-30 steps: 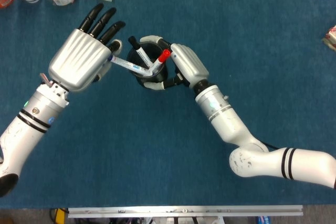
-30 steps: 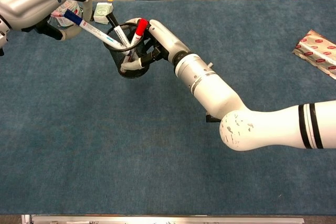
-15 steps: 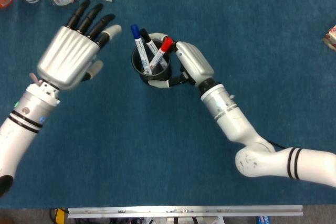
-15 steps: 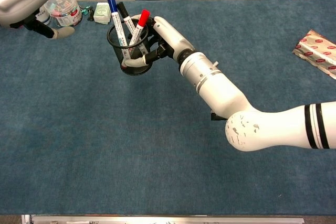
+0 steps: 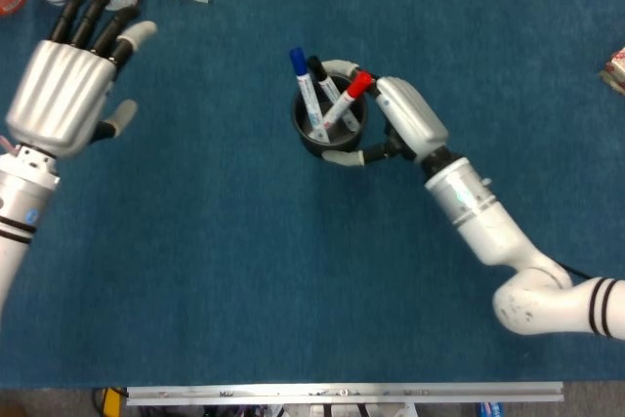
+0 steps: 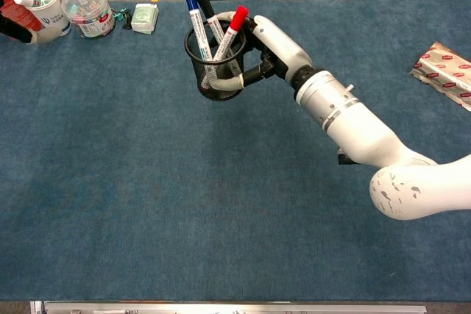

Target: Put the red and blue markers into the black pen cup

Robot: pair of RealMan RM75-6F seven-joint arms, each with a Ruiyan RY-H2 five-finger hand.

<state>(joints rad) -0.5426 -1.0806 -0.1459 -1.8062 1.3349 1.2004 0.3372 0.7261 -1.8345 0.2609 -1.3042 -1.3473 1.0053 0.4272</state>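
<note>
Chest view: right hand (image 6: pixel 274 45) is wrapping the cup (image 6: pixel 215 64), red marker (image 6: pixel 227 32) and blue marker (image 6: pixel 194 20) standing inside, so it should be setting the cup down level before loosening, left hand (image 5: pixel 64 85) spread empty well left of the cup.

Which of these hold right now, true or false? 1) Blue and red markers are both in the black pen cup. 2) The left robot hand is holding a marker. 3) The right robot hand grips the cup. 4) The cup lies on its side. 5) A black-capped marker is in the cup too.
1) True: the blue marker and the red marker both stand in the black pen cup.
2) False: the left robot hand is open and holds nothing, well away from the cup.
3) True: the right robot hand wraps around the cup.
4) False: the cup is upright, its mouth up.
5) True: a black-capped marker stands between the other two.
</note>
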